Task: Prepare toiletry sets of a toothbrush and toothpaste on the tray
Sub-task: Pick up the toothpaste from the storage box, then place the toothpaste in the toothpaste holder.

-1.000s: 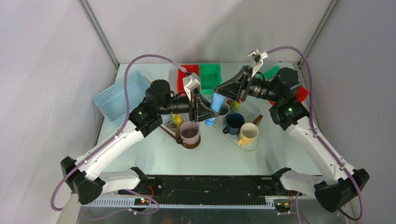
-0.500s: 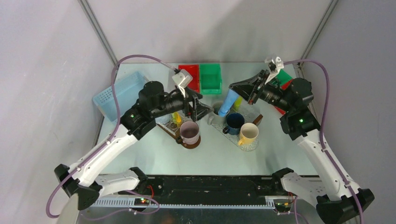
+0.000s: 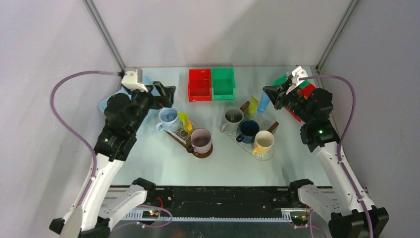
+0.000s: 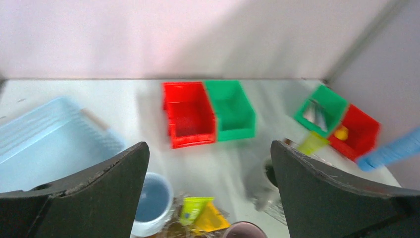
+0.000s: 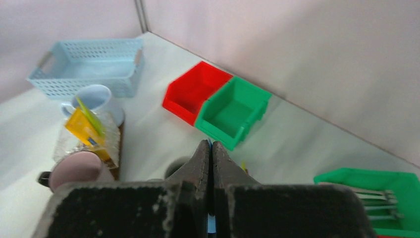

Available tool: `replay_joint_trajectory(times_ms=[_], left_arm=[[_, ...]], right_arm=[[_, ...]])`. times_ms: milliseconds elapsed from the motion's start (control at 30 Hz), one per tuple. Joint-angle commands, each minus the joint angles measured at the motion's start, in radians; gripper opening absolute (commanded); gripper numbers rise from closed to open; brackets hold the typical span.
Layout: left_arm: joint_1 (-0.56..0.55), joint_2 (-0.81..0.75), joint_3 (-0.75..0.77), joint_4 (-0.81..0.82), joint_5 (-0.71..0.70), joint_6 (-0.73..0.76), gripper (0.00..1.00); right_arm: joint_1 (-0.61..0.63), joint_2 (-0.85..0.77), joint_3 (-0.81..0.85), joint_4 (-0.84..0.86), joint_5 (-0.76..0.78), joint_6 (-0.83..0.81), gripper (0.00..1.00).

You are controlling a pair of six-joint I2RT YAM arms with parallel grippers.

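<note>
One light blue tube (image 3: 262, 104) hangs pinched in the right gripper (image 3: 270, 93) near the far end of the right tray (image 3: 270, 154). Left gripper (image 4: 209, 148) gapes, empty. Placing step, I'd say; next, lower it onto the tray beside the lime green tube.

The red bin (image 3: 199, 84) and the green bin (image 3: 223, 83) are plain, saturated colours. The basket (image 5: 89, 67) is pale blue with a fine lattice of holes in its walls. The mugs are each one flat colour: a pale blue mug (image 3: 168, 117), a dusty pink mug (image 3: 201, 140), a grey mug (image 3: 233, 117), a navy mug (image 3: 248, 130) and a cream-yellow mug (image 3: 263, 141). The tubes are brighter — a light blue tube (image 3: 263, 102), a lime green tube (image 3: 253, 105) and an orange-yellow tube (image 5: 84, 128) with a small blue mark. The table (image 3: 163, 166) is a pale greenish white.
</note>
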State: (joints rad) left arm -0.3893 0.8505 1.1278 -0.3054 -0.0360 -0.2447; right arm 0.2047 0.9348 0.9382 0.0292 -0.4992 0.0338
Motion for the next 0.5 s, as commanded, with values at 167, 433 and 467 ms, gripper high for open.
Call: replay_joint_trajectory(times_ms=[167,433,467], left_arm=[[0.094,-0.127,-0.191,0.148,-0.444,0.07,1.0],[0.124,-0.166,-0.327,0.257,-0.52,0.06,1.0],[0.126,-0.169,-0.331,0.26,-0.534,0.062,1.0]], right_arm=[[-0.039,0.046,-0.116,0.213,0.006,-0.193,0.0],[-0.079,0.124,-0.213,0.409,-0.095,-0.163,0.0],[-0.082,0.129,-0.226,0.434,-0.105,-0.163,0.0]])
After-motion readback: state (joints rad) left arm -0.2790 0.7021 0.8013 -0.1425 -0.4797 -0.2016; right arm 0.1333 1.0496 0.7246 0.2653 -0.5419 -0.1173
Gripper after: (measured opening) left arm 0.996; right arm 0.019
